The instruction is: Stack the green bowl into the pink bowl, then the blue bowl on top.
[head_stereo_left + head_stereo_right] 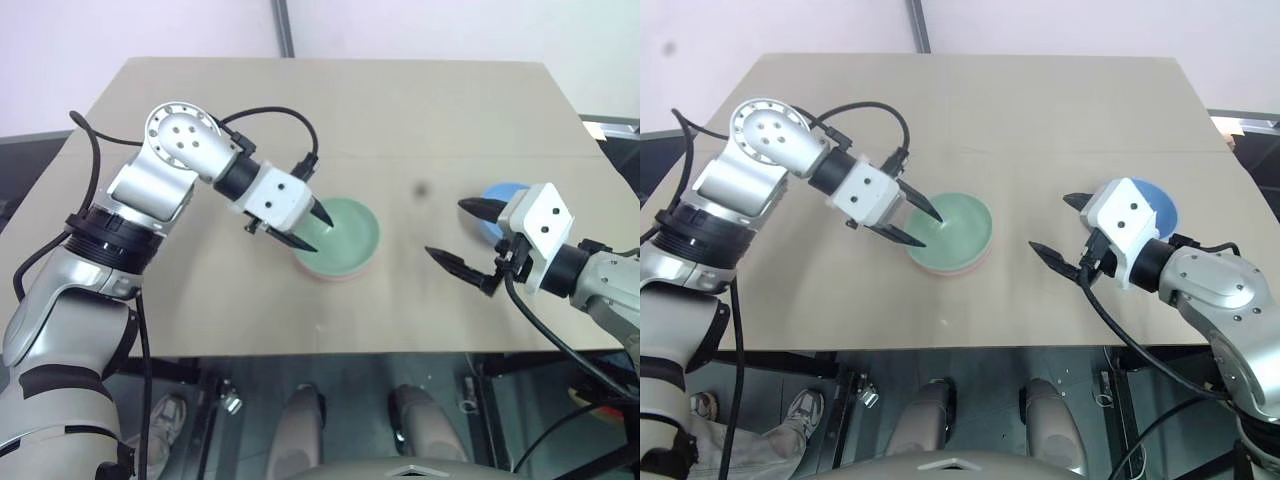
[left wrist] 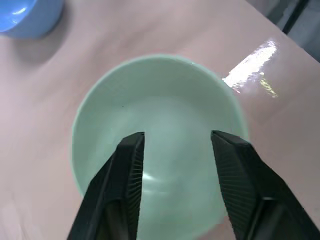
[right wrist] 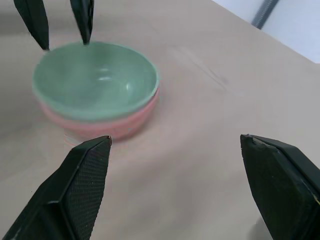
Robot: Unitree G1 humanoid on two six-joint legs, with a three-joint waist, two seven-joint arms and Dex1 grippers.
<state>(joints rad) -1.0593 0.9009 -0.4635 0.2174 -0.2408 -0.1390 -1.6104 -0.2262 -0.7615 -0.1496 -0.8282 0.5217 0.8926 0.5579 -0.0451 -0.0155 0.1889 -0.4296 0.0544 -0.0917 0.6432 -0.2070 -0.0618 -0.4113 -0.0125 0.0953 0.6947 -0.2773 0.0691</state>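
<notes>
The green bowl (image 1: 348,238) sits nested inside the pink bowl (image 3: 112,125) at the middle of the table; only a pink edge shows under it. My left gripper (image 1: 321,232) hovers over the green bowl's left rim, open, its fingers (image 2: 129,165) apart with nothing between them. The blue bowl (image 1: 1158,203) stands upright on the table to the right, partly hidden behind my right hand. My right gripper (image 1: 457,232) is open wide just in front of the blue bowl, pointing toward the stacked bowls and holding nothing.
The tan table (image 1: 300,110) has bare room behind and to the left of the bowls. A small dark spot (image 1: 420,188) marks my left eye camera's lens. The table's front edge runs close below both grippers. A person's shoe (image 1: 802,410) shows on the floor.
</notes>
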